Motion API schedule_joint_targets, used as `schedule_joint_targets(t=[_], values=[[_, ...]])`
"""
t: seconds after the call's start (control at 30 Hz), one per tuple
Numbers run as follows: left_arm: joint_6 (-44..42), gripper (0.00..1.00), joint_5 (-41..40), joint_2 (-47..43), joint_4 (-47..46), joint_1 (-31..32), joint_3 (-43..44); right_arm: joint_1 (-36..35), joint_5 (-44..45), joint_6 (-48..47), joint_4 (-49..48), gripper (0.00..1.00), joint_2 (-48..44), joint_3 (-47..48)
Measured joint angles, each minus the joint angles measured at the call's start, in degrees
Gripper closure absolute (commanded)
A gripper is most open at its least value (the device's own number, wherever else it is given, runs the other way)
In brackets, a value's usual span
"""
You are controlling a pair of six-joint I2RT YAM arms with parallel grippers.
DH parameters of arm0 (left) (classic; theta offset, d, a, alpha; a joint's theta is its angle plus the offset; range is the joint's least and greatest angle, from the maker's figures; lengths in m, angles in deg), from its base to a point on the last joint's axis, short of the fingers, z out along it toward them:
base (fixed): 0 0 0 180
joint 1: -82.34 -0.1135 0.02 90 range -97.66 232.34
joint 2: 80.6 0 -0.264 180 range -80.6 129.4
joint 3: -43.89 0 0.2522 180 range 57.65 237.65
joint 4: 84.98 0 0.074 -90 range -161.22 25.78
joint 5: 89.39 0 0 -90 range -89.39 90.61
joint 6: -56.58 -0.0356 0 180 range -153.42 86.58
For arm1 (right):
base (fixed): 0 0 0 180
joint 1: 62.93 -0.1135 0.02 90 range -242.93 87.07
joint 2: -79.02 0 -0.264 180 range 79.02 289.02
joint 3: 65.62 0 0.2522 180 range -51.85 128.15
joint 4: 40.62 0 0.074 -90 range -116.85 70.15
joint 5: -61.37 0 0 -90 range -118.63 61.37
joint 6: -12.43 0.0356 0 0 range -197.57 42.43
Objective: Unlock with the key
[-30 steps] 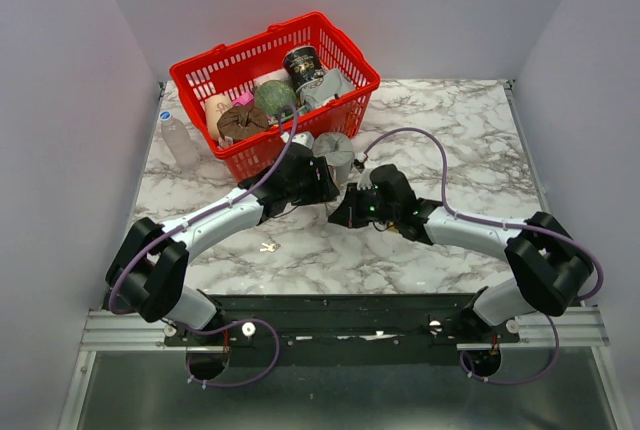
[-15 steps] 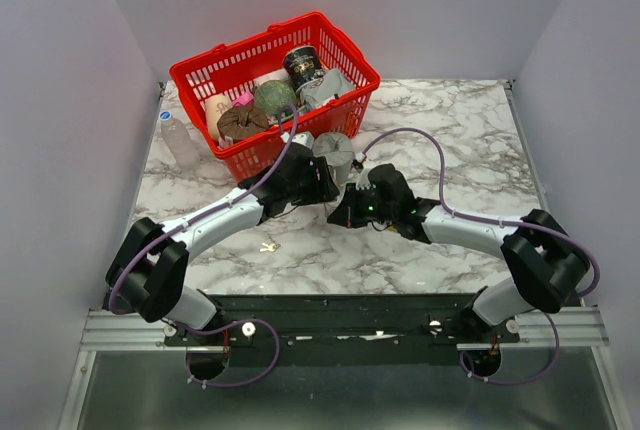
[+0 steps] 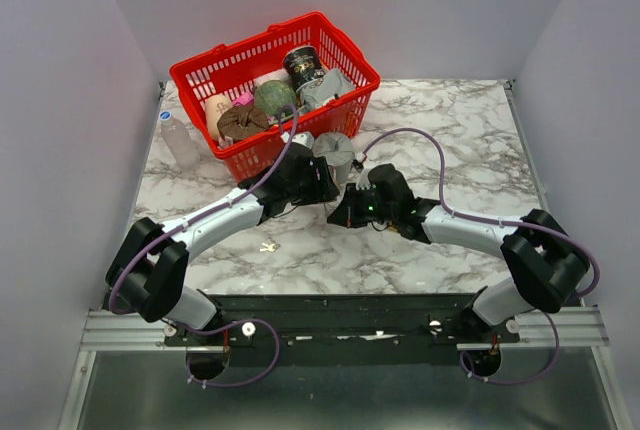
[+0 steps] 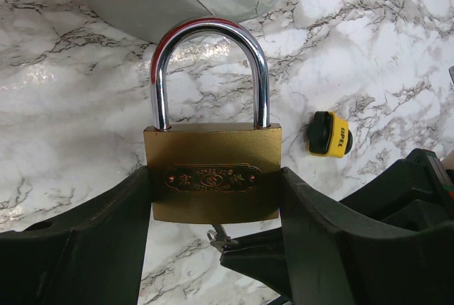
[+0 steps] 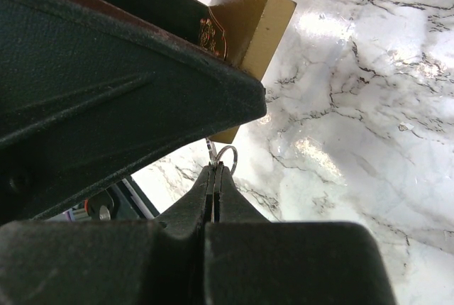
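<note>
A brass padlock (image 4: 213, 174) with a closed steel shackle (image 4: 209, 35) is held upright between the fingers of my left gripper (image 4: 213, 198), above the marble table. My right gripper (image 5: 215, 174) is shut on a small silver key (image 5: 213, 152) with a ring (image 5: 228, 154). The key's tip meets the padlock's underside (image 5: 248, 21). The key also shows in the left wrist view (image 4: 220, 237) just below the lock body. In the top view the left gripper (image 3: 318, 188) and the right gripper (image 3: 345, 212) meet at the table's middle.
A red basket (image 3: 330, 45) full of items stands at the back. A grey cylinder (image 3: 333, 150) sits just behind the grippers. A clear bottle (image 3: 178, 138) stands at the left. A small metal piece (image 3: 267, 246) and a yellow-black object (image 4: 330, 133) lie on the table.
The right arm's elbow has shifted slightly. Both grippers stay together at the padlock with the same holds.
</note>
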State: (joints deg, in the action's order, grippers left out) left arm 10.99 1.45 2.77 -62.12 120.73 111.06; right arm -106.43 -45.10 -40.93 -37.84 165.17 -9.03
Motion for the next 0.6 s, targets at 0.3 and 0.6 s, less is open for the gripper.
schedule_joint_targets(t=[0.3,0.6], values=[[0.0,1.0,0.0,0.02,0.0,0.0,0.0,0.11,0.0,0.04,0.0,0.99,0.0,0.0],[0.0,1.0,0.0,0.02,0.0,-0.02,0.0,0.13,0.0,0.39,0.0,0.99,0.0,0.0]])
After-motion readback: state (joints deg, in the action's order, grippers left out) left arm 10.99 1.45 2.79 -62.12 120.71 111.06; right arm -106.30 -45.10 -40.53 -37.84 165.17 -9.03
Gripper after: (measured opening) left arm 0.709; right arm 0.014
